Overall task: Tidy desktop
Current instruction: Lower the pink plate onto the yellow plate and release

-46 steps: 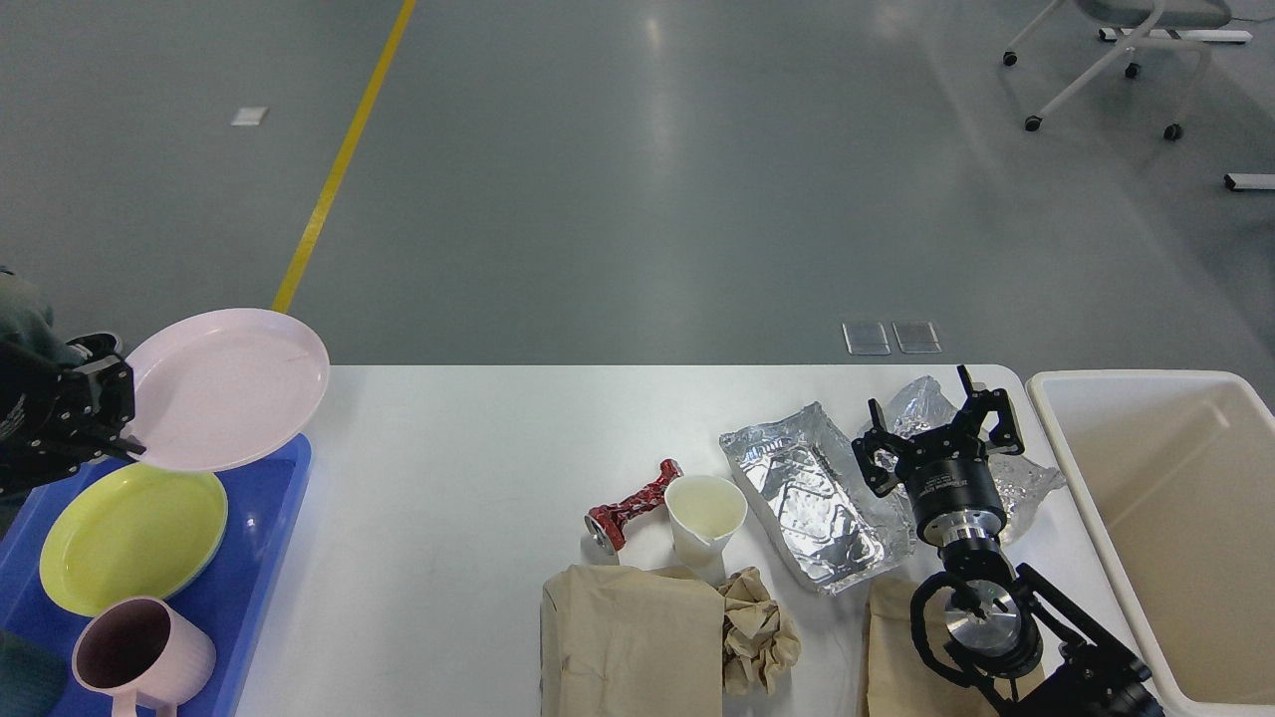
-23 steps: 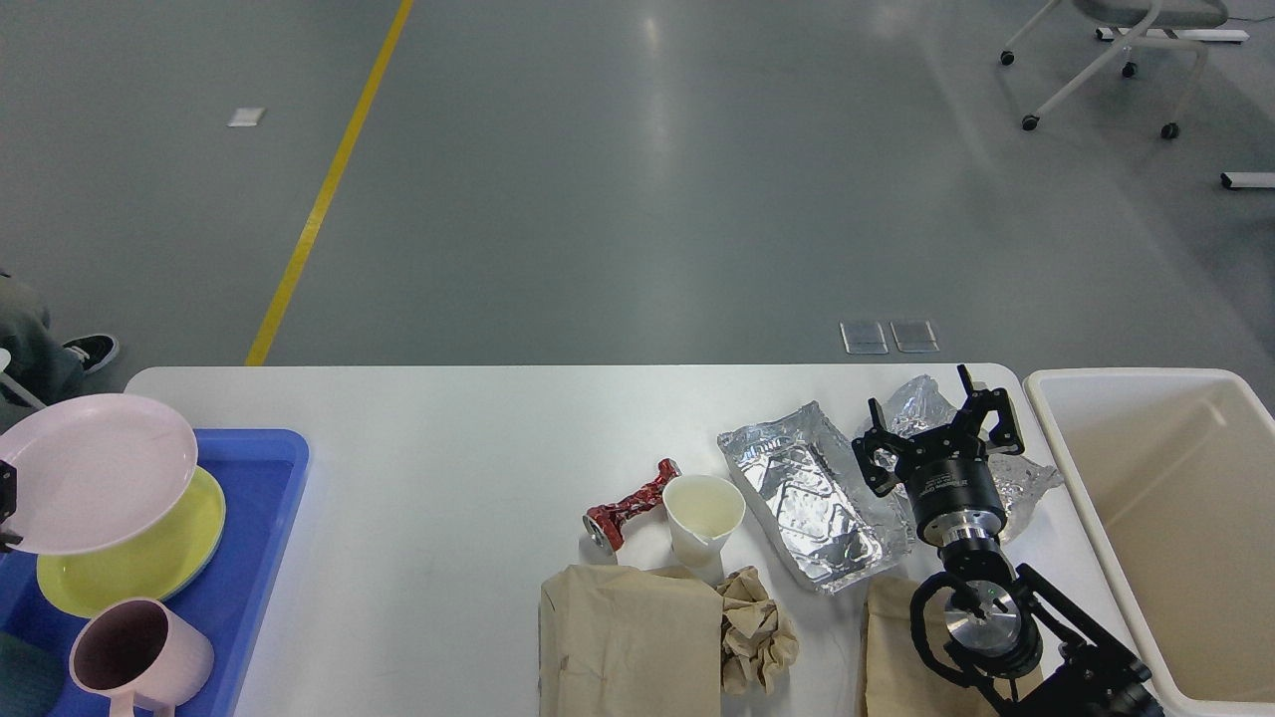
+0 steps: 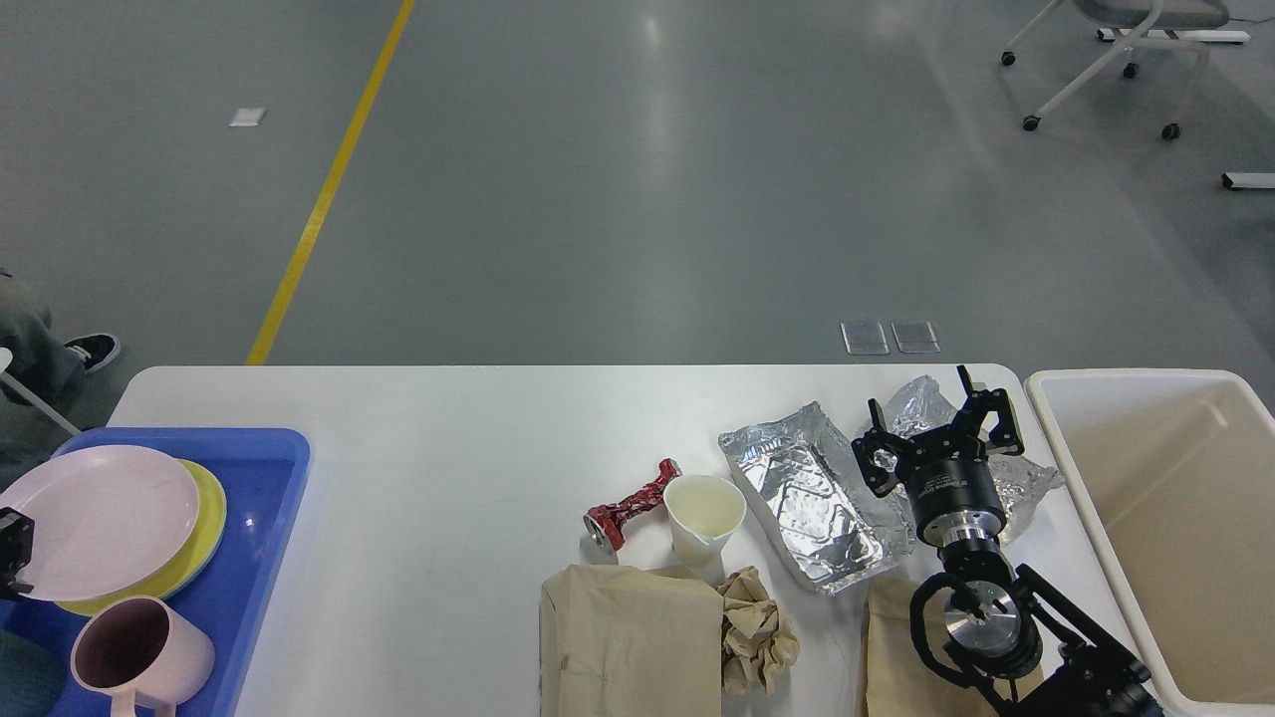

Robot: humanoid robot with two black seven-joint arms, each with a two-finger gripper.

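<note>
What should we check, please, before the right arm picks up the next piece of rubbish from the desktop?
1. Right gripper open and empty: ok, fingers spread above the crumpled clear plastic.
2. Beige bin ready to receive: ok, nothing seen inside.
3. Pink plate seated on the yellow plate in the blue tray: not yet.
4. Left gripper released from the plate: cannot tell, mostly out of frame.
5. Paper cup dry: cannot tell.
6. Desktop tidy: not ok, foil tray, crushed red can and paper remain.
</note>
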